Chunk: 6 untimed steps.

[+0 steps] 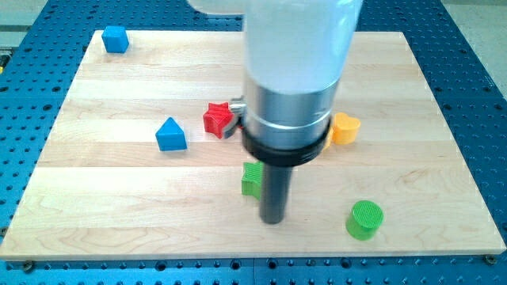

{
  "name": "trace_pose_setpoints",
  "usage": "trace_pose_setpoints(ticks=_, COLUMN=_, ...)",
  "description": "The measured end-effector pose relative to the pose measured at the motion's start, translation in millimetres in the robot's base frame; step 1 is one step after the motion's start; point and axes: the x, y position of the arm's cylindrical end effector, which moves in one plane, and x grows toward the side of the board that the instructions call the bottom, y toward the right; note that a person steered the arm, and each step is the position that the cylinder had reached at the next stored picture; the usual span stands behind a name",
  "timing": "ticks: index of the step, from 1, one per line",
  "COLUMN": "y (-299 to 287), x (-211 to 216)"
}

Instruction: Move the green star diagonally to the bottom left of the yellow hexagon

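contact looks made: my tip sits just right of the green star, below-left of the yellow hexagon; no jaws here; next, small trimming nudges.

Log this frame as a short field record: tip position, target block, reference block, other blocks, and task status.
tip: my tip rests on the wooden board, just to the view's right of and slightly below the green block
target block: green block, partly hidden by the rod, star shape not fully clear
reference block: yellow block, partly hidden behind the arm, up and to the view's right of the green block
other blocks: red star; blue triangular block; blue cube at top left corner; green cylinder
task status: green block already lies lower left of the yellow one
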Motion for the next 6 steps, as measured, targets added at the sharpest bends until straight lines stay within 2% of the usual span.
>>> trace_pose_setpoints(ticks=1, y=-36.9, x=-7.1)
trace_pose_setpoints(ticks=2, y=19.3, x=-29.3)
trace_pose_setpoints(ticks=3, y=60.2, x=-88.2)
trace_pose_setpoints(ticks=4, y=73.2, x=-128.3)
trace_pose_setpoints(ticks=5, y=48.4, x=-86.9)
trace_pose_setpoints(ticks=6, y=23.8, x=-74.7)
